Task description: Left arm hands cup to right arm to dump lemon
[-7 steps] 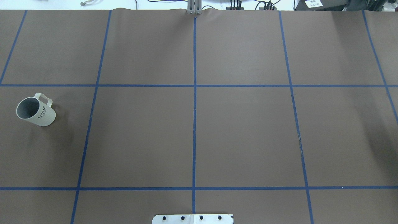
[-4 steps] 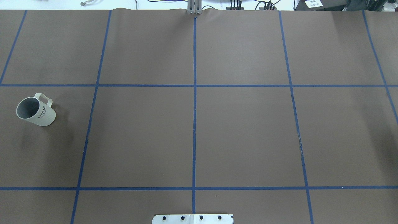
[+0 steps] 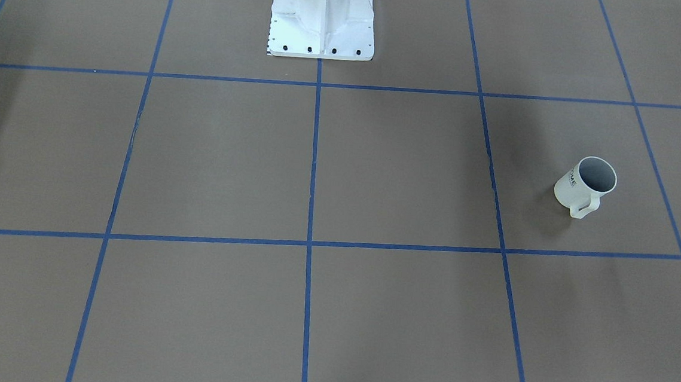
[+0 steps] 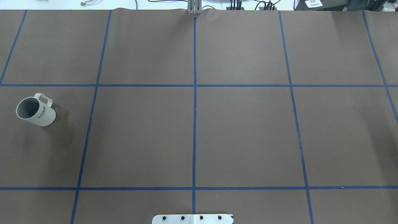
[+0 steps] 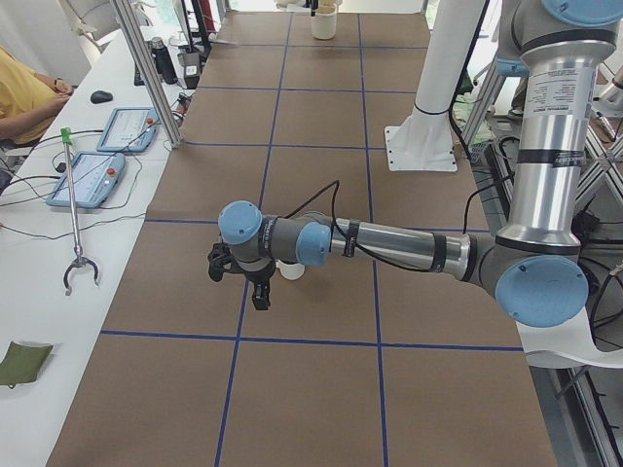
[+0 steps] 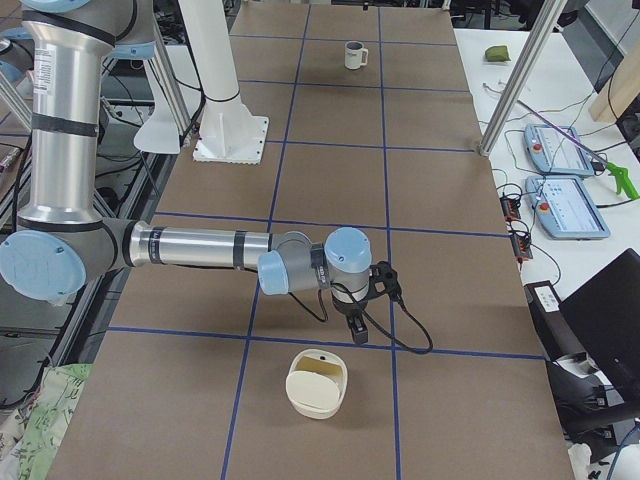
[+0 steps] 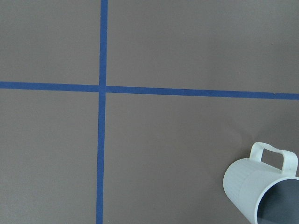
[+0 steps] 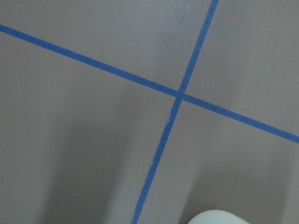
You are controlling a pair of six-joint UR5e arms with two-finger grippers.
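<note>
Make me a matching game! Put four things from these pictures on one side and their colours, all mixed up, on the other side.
Things:
1. cup
2. tape lines
3. table cover
4. robot base

Colours:
A. blue
B. brown
C. bright white, with dark bolts along the edge
D. cream outside, grey inside

Pairs: 1-D, 2-A, 3-B, 4-C

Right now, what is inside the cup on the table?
Inside the cup, only its grey inner wall shows. No lemon is visible, but the bottom is hidden by the cup's own side, so I cannot rule one out.
</note>
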